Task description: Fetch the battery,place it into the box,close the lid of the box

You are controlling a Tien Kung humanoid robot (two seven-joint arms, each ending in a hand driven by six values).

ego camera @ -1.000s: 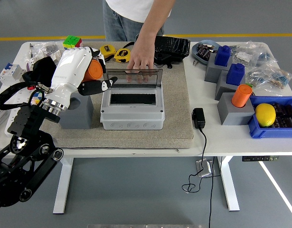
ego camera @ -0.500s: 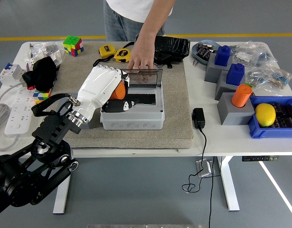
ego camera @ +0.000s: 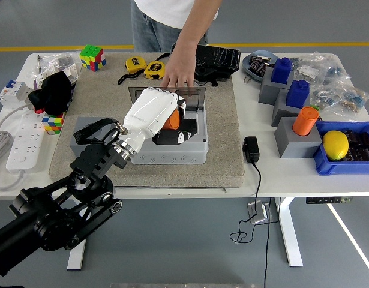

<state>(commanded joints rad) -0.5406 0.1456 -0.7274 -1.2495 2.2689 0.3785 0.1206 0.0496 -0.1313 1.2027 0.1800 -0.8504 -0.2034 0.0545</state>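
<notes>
Now the left hand (ego camera: 155, 117), curled around the orange battery (ego camera: 172, 120), hovers over the box (ego camera: 193, 150); a person's hand (ego camera: 177, 77) holds the lid (ego camera: 195, 94) open. Next: lower and release.

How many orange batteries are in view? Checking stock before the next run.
2: one orange battery held by the left hand over the box; another standing on a grey block at right.
</notes>
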